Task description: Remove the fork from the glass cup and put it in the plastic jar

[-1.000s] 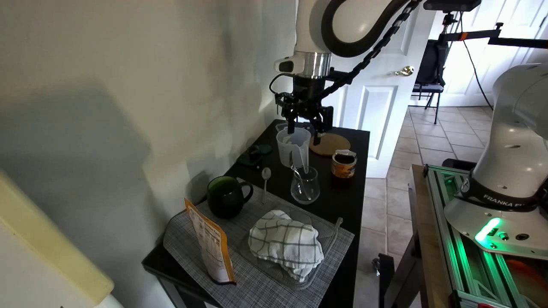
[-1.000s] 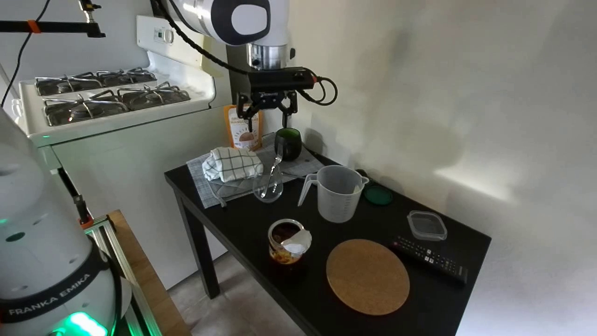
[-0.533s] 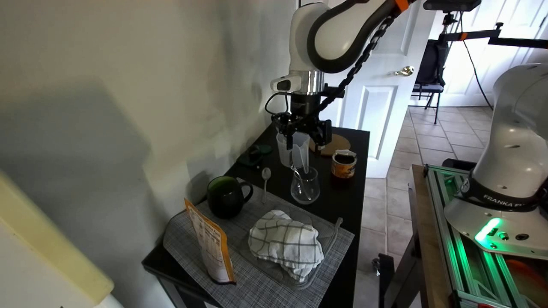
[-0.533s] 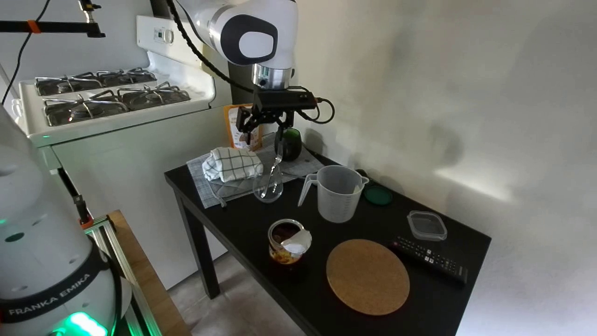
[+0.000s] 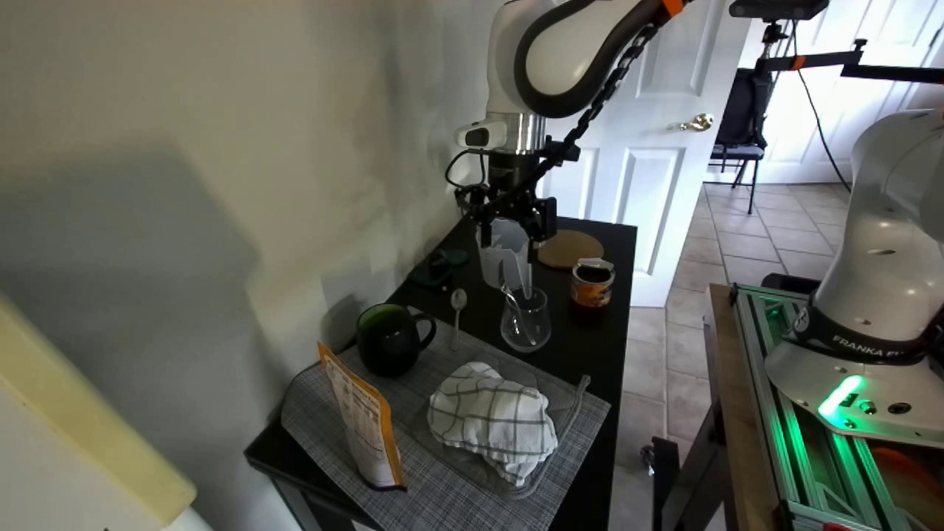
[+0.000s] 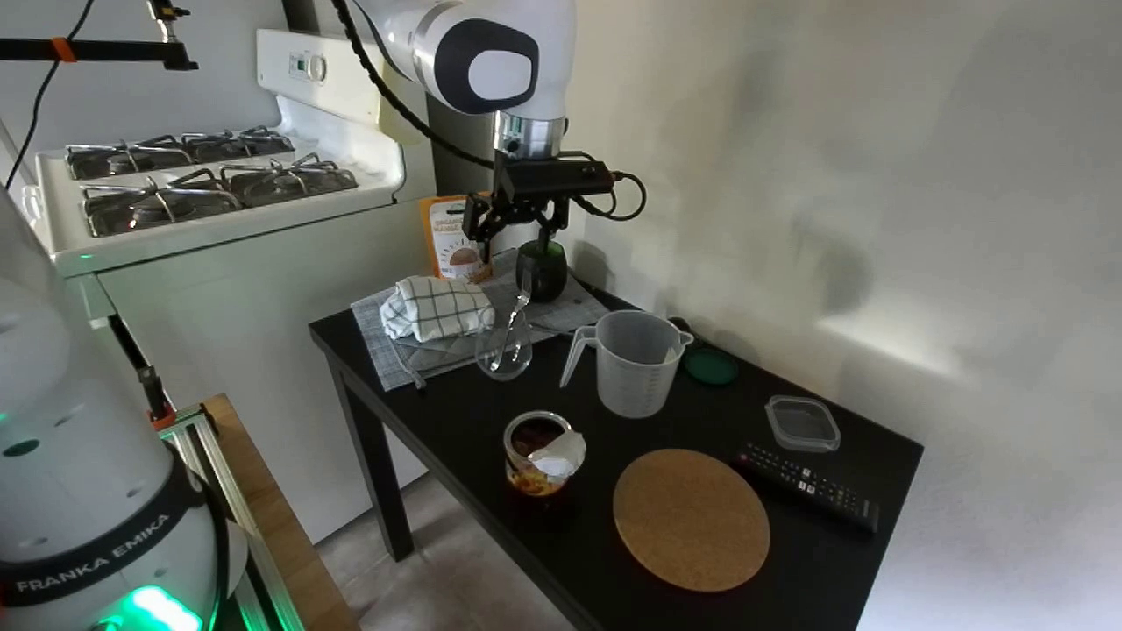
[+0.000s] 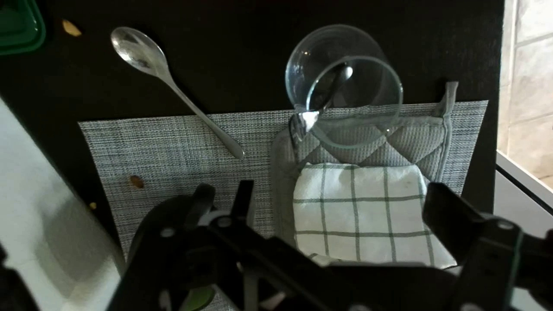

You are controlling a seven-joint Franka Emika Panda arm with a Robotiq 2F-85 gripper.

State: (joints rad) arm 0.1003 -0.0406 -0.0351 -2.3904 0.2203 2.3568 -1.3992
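Gripper (image 6: 514, 251): drifted toward the wall (image 6: 745, 131) since half a second ago; jaws wide, nothing held, probably grab-ready
Fork (image 7: 308, 118): leaning in the glass cup (image 5: 537, 321), top past the rim, should be grabbable
Plastic jar (image 6: 638, 364): upright nearby, likely drop-off

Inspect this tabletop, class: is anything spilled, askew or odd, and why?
In the wrist view, a small tan fragment lies on the black table and a brown fragment on the grey woven placemat, like crumbs. In an exterior view, a whitish flap juts from the round amber container, apparently half-peeled.
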